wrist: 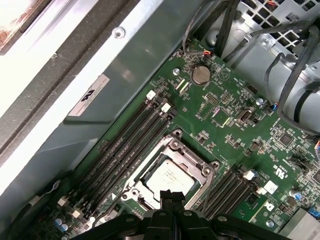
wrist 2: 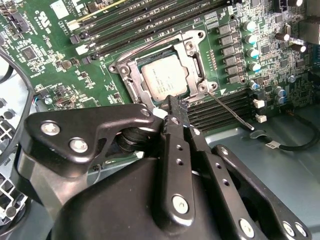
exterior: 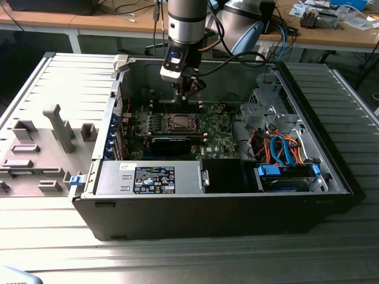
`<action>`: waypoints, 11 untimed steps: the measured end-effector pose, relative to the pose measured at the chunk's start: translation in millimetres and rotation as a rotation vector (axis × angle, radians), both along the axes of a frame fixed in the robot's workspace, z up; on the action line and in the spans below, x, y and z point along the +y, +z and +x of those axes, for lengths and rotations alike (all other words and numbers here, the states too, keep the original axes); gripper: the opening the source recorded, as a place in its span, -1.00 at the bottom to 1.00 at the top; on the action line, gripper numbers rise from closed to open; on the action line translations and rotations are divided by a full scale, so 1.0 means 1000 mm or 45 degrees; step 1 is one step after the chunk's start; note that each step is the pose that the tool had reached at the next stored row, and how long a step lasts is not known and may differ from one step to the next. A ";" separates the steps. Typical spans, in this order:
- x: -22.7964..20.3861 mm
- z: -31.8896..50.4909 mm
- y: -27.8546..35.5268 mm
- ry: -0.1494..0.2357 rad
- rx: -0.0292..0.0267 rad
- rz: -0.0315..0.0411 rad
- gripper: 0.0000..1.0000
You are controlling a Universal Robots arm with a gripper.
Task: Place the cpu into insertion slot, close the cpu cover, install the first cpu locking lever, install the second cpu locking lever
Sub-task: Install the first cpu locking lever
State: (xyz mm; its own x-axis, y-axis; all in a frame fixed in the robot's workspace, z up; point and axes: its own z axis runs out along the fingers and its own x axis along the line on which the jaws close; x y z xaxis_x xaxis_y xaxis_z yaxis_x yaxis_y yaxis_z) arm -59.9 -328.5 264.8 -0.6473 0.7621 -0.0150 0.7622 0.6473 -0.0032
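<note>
Silver-grey cpu [wrist 2: 165, 82] sits in its socket under the lowered cover [wrist 2: 196, 57] in the second wrist view. In the exterior view our gripper [exterior: 187, 93], clenched on nothing, hangs at 12 o'clock from it. 1 wire lever [wrist 2: 231, 111] juts free; we judge a slipping fingertip could gouge the green board [wrist 2: 47, 47].

A robotics lab or workshop; an open PC case [exterior: 207, 216] lies on a ribbed metal table [exterior: 177, 260]; wooden benches [exterior: 89, 22] behind carry cables [exterior: 136, 8] and parts [exterior: 320, 18]; a robot arm [exterior: 186, 23] hangs over the case.
</note>
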 end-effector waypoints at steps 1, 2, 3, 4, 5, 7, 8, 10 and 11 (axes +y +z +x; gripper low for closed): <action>0.0000 0.0000 0.0000 0.002 0.0000 0.0000 -0.79; 0.0000 0.0000 0.0000 0.005 -0.0001 0.0001 -0.79; 0.0000 0.0000 0.0000 0.007 0.0000 0.0001 -0.79; 0.0000 0.0000 0.0000 0.009 -0.0001 0.0001 -0.79; 0.0000 0.0000 0.0000 0.011 0.0000 0.0000 -0.79; 0.0000 0.0000 0.0000 0.016 0.0000 0.0000 -0.79; 0.0000 0.0000 0.0000 0.019 -0.0001 0.0000 -0.79; 0.0000 0.0000 0.0000 0.023 0.0000 0.0000 -0.79; 0.0000 0.0000 0.0000 0.026 0.0000 0.0001 -0.79</action>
